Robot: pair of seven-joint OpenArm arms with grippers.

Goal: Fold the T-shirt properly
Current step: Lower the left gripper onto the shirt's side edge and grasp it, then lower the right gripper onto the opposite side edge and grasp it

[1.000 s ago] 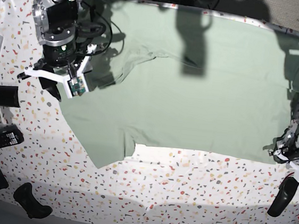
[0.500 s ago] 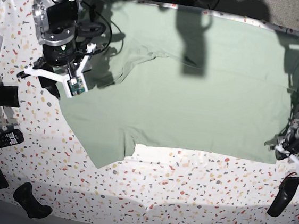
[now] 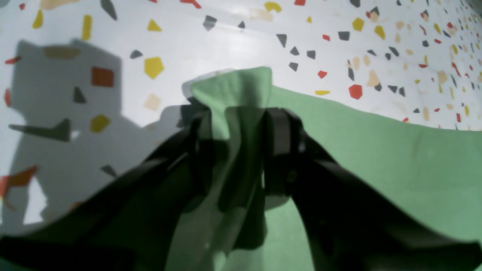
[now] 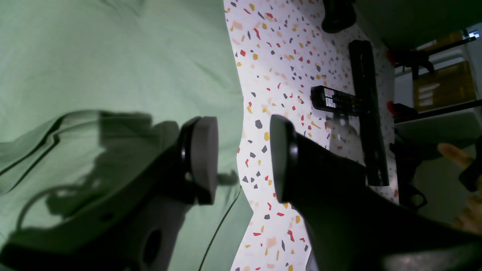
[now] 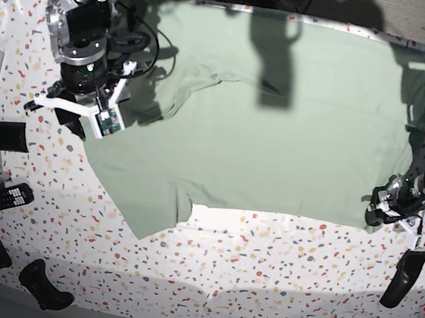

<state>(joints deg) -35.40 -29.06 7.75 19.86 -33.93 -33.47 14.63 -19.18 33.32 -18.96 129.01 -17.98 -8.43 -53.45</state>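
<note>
Base view: T-shirt [image 5: 276,128] spread on speckled terrazzo table [image 5: 262,263].

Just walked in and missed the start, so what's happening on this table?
A two-armed robot is folding a green T-shirt spread on the speckled table. The left end effector is part open around a bunched corner of the shirt. The right end effector hangs open over the opposite edge, holding nothing.

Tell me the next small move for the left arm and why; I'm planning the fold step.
Probably close the fingers on the bunched corner of the T-shirt. The left gripper is part open around a bunched hem corner at the shirt's edge, while the rest lies flat on the table and the right gripper hangs open.
</note>
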